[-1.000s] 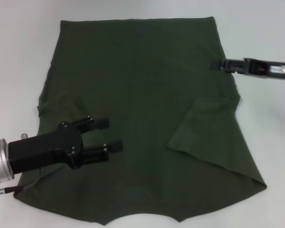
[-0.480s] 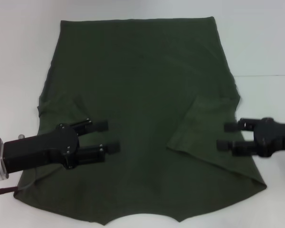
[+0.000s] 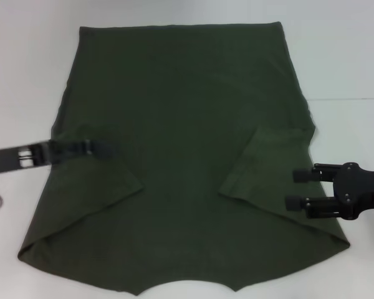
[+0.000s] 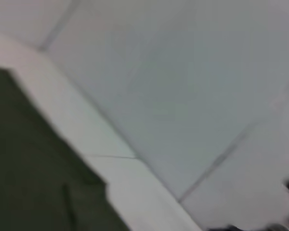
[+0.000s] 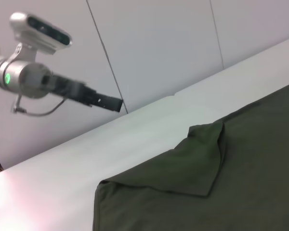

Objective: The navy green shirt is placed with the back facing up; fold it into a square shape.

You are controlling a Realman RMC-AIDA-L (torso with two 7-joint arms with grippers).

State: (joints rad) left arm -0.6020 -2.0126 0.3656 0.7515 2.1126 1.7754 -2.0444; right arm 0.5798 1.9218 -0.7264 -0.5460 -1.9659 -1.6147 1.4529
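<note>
White tabletop (image 3: 25,75) carries navy green shirt (image 3: 181,112), spread flat; both sleeves folded inward, body unfolded; right end effector (image 3: 295,189) spread over right edge; left end effector (image 3: 100,149) state unclear.

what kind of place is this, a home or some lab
Probably a lab or test room: a bare white table, plain pale panelled walls, and just one green shirt spread flat between two robot arms.
</note>
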